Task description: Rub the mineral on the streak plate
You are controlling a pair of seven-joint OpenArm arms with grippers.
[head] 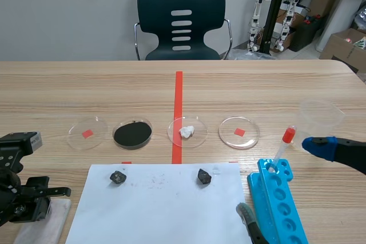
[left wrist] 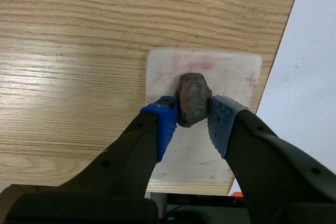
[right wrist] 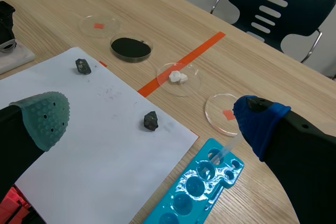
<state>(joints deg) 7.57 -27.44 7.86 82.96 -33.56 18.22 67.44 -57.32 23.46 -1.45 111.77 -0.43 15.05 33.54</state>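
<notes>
Over the streak plate (left wrist: 226,69), left hand (left wrist: 193,115) clamps the mineral (left wrist: 193,97), right hand (right wrist: 151,119) spread wide.

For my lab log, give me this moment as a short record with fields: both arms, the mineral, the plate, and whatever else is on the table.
Left gripper: shut on the mineral, a dark reddish-brown lump
Mineral position: over the white streak plate; contact cannot be told
Plate surface: faint reddish marks, lying beside the white paper
Right gripper: open, holding nothing, by the blue well tray
On the paper: two dark rocks
Dishes: four in a row; one holds black powder, one white lumps
</notes>
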